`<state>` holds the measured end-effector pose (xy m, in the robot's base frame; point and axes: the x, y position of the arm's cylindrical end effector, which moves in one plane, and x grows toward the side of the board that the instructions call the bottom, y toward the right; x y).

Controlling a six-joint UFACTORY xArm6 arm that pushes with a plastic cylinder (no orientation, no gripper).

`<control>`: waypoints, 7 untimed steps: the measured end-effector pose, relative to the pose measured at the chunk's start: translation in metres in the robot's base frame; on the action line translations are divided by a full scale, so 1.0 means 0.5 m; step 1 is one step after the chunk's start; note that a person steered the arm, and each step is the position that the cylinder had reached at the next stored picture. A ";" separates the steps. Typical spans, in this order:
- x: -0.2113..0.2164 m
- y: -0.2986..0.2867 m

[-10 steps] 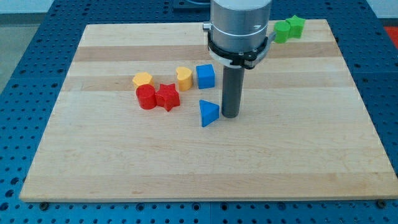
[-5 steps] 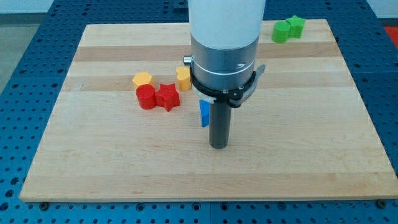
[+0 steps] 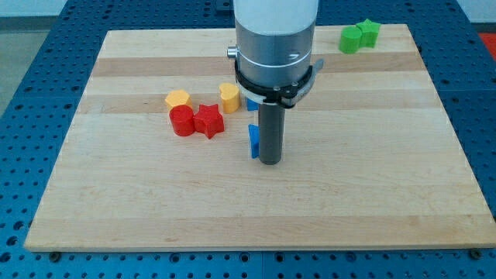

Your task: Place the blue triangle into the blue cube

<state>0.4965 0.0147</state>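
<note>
The blue triangle (image 3: 253,140) lies near the board's middle; only its left edge shows beside the rod. My tip (image 3: 270,162) rests on the board just at the triangle's lower right, touching or nearly touching it. The blue cube (image 3: 251,103) is almost hidden behind the arm's body, above the triangle; only a sliver shows.
A yellow heart-shaped block (image 3: 228,98) sits left of the cube. A yellow block (image 3: 177,99), a red cylinder (image 3: 182,121) and a red star (image 3: 208,120) cluster at the left. Two green blocks (image 3: 359,35) sit at the top right. The wooden board (image 3: 116,194) lies on a blue perforated table.
My tip went from the triangle's right down toward the view's bottom, then came back up to the triangle's lower right. The arm now hides most of the triangle and cube.
</note>
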 end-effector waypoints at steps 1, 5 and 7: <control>-0.010 -0.007; -0.060 -0.055; -0.111 -0.054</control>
